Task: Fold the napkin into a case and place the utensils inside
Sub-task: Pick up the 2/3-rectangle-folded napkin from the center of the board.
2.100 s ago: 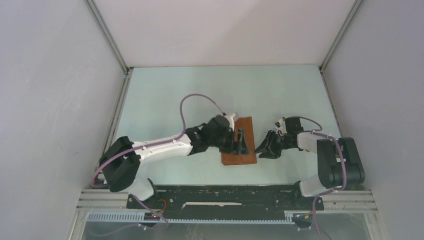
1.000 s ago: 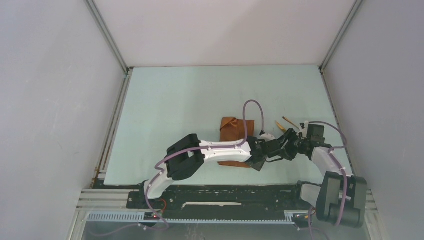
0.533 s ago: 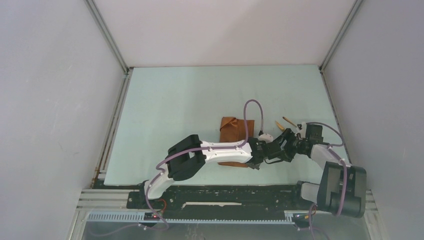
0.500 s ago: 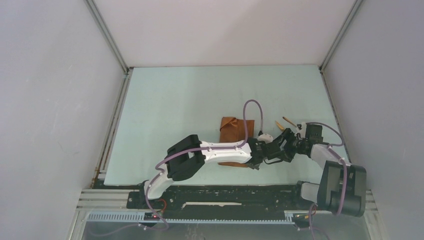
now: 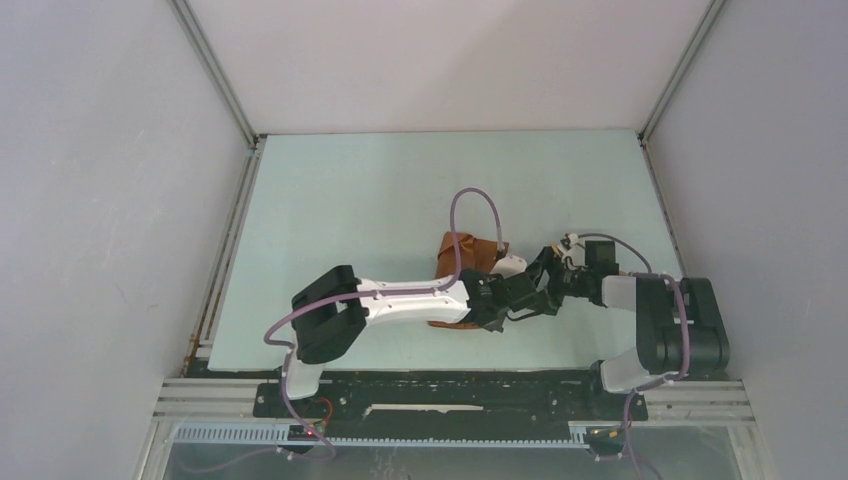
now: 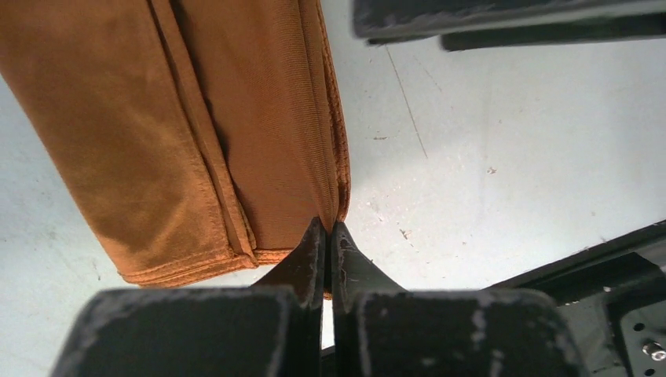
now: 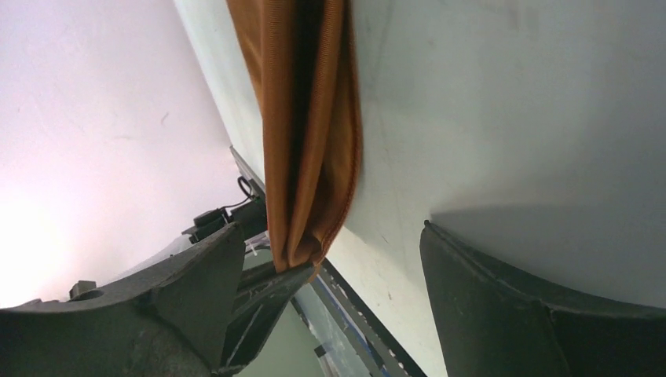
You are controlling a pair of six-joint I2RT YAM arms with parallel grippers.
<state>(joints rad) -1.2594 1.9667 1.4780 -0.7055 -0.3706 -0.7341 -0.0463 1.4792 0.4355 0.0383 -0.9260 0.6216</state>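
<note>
Napkin [image 6: 196, 118] edge, nipped thinly in my clamped left jaws, may slip and unfold; my right jaws gape wide

Top view: white left arm [image 5: 410, 298] lies across the rust-orange, slightly shiny napkin [image 5: 458, 246]. Only its far end and a thin near strip show; the middle is covered. Where the two black grippers meet, the parts are too small and dark to separate, and finger positions are unreadable.

Left wrist view: napkin runs off the top and left edges. Its pinched edge vanishes between the closed tips of the left gripper [image 6: 328, 236]; depth of bite not visible. A black bar [image 6: 503, 17] is cut by the top edge; cannot tell what it belongs to.

Right wrist view: napkin runs off the top. Right gripper [image 7: 331, 230] fingers are blurred and cut by the bottom edge. The left gripper's tip is half hidden behind one.
</note>
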